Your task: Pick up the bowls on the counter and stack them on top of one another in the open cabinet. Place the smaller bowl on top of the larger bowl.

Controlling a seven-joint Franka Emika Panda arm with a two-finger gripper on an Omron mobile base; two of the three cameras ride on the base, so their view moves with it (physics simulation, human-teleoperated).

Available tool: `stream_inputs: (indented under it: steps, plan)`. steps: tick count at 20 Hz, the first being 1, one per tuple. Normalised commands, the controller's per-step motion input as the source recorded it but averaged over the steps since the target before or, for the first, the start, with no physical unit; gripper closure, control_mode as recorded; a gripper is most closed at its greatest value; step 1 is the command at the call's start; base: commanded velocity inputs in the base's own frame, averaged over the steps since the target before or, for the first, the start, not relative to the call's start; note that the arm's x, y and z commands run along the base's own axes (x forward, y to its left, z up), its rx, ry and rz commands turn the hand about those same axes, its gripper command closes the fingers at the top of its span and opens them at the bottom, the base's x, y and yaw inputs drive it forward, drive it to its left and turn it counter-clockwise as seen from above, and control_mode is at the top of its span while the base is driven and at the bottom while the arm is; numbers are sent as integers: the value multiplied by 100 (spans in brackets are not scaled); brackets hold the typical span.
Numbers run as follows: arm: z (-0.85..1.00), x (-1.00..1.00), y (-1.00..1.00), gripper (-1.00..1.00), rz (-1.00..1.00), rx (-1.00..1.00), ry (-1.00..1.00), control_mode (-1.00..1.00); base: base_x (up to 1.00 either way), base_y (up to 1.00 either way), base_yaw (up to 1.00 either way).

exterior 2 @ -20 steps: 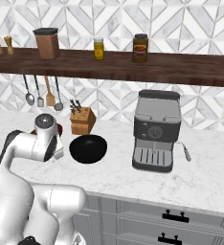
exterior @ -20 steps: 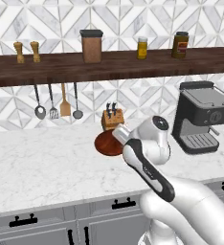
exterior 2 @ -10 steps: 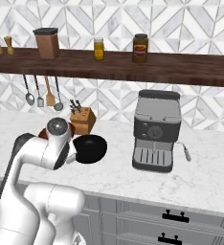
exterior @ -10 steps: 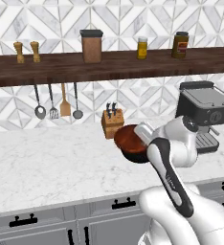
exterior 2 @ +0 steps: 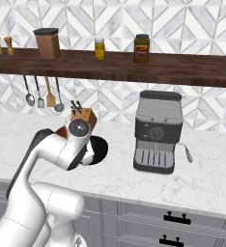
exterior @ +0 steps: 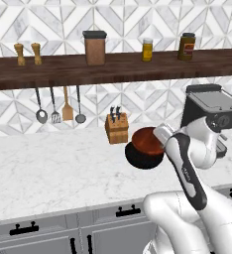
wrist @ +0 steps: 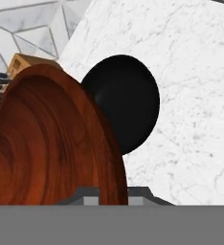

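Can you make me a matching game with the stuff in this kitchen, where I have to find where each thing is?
Things:
1. red-brown bowl
2. black bowl
3. knife block
4. coffee machine

Places:
A. standing by the wall to the right of the hanging utensils
B. sitting on the marble counter, just under the other bowl
C. held up off the counter in the robot's hand
D. on the counter, to the right of both bowls

Pairs: 1-C, 2-B, 3-A, 4-D
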Motion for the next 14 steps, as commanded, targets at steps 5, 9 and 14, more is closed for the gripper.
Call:
stream_inputs:
  steps: [5,9,14]
  plan:
    - [-9,33,-12,100,0,-4,9,-100,0,0,0]
    - [-22,17,-12,100,0,-6,15,-100,0,0,0]
    - [-37,20,0,100,0,-11,9,-100,0,0,0]
